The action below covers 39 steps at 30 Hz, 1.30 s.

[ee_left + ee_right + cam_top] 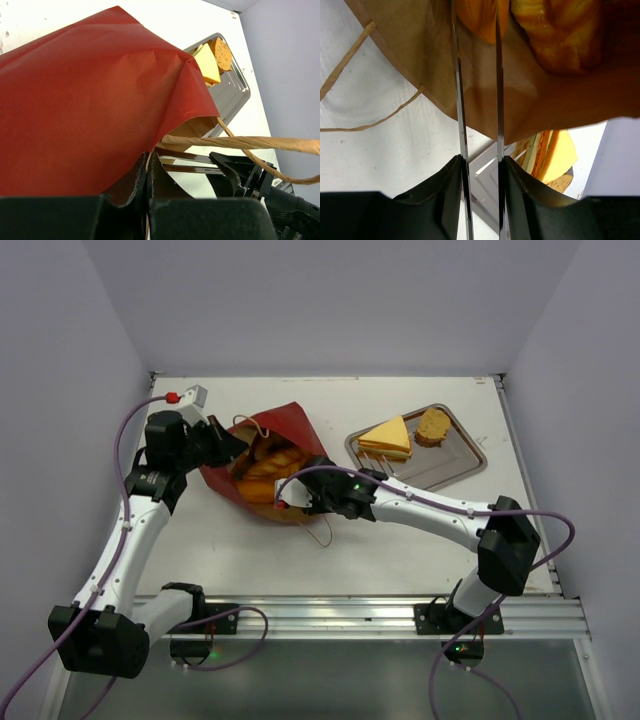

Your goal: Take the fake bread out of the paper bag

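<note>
Right gripper (pixel 479 165) clenched on thin steel tongs (pixel 460 100), blades inside red paper bag (pixel 288 422).
Left gripper (pixel 149 172) pinching bag rim, far-left part of worktop (pixel 400 550). Glossy orange roll (pixel 476 11) between blades, contact unclear; likely slip off smooth glaze, or bag dragged along.

Paper bag (pixel 290 423) red outside, kraft brown within; its string handles (pixel 347 59) tan; rolls (pixel 268 472) inside glossy orange-gold; sandwich (pixel 388 434) yellow on top, striped pale edge; round slice (pixel 433 426) speckled brown; tray (pixel 452 468) silver-grey steel; tabletop (pixel 400 550) white.
</note>
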### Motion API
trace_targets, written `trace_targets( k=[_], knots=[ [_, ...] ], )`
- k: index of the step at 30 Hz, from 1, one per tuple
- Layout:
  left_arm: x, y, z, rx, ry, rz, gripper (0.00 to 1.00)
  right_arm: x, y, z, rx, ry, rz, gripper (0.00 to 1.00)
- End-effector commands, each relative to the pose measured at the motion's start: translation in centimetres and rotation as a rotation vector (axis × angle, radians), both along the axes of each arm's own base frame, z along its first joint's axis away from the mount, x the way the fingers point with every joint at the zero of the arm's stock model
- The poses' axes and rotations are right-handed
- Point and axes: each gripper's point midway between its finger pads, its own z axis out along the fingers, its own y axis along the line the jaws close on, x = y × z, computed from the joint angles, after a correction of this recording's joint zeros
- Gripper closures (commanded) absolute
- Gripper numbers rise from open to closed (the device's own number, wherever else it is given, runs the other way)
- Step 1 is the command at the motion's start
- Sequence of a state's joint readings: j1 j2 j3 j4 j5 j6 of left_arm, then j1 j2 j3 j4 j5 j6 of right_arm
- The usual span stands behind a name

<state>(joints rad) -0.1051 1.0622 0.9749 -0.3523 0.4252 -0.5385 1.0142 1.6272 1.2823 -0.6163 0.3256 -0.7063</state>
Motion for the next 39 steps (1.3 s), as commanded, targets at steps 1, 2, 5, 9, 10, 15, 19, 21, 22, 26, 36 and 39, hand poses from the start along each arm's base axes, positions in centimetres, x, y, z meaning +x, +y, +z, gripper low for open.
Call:
trace_targets(
  k=[1, 2, 5, 9, 10, 15, 19, 21, 22, 26, 36, 39],
  knots=[
    [0.2, -0.6, 2.2, -0.038, -0.079, -0.030, 1.00, 0.9, 0.5, 1.4, 0.030, -0.060, -0.016, 0.73],
    [0.2, -0.6, 2.1, -0.036, -0.078, -0.029, 1.00, 0.9, 0.4, 1.3, 0.029, -0.058, -0.018, 0.76],
    [0.1, -0.5, 1.8, -0.027, -0.079, -0.028, 1.00, 0.5, 0.3, 1.5, 0.040, -0.042, -0.015, 0.93],
    [0.1, -0.1, 1.0, -0.003, -0.071, -0.016, 1.00, 0.3, 0.0, 2.9, 0.087, -0.047, -0.022, 0.97],
    [0.1, 0.0, 0.8, 0.003, -0.067, -0.013, 1.00, 0.1, 0.0, 3.1, 0.104, -0.031, -0.017, 0.98],
    [0.2, 0.3, -0.4, 0.022, -0.049, -0.003, 1.00, -0.3, -1.1, 4.3, 0.160, -0.008, -0.026, 1.00],
    [0.4, 0.3, -0.5, 0.023, -0.048, 0.000, 1.00, -0.7, -1.8, 5.0, 0.190, 0.005, -0.022, 1.00],
    [0.5, 0.3, -0.7, 0.025, -0.045, 0.003, 1.00, -1.0, -2.1, 5.6, 0.211, 0.008, -0.015, 1.00],
    [0.6, 0.3, -0.6, 0.025, -0.046, 0.004, 1.00, -1.1, -2.2, 5.7, 0.215, 0.012, -0.012, 1.00],
    [0.7, 0.4, -1.0, 0.030, -0.037, 0.011, 1.00, -1.7, -2.7, 6.6, 0.240, 0.017, 0.002, 1.00],
    [1.5, 0.8, -1.1, 0.031, -0.029, 0.049, 1.00, -3.0, -5.1, 8.2, 0.285, 0.023, 0.015, 1.00],
    [1.6, 0.8, -1.1, 0.022, -0.026, 0.050, 1.00, -3.0, -5.5, 7.6, 0.273, 0.031, 0.007, 1.00]
  ],
)
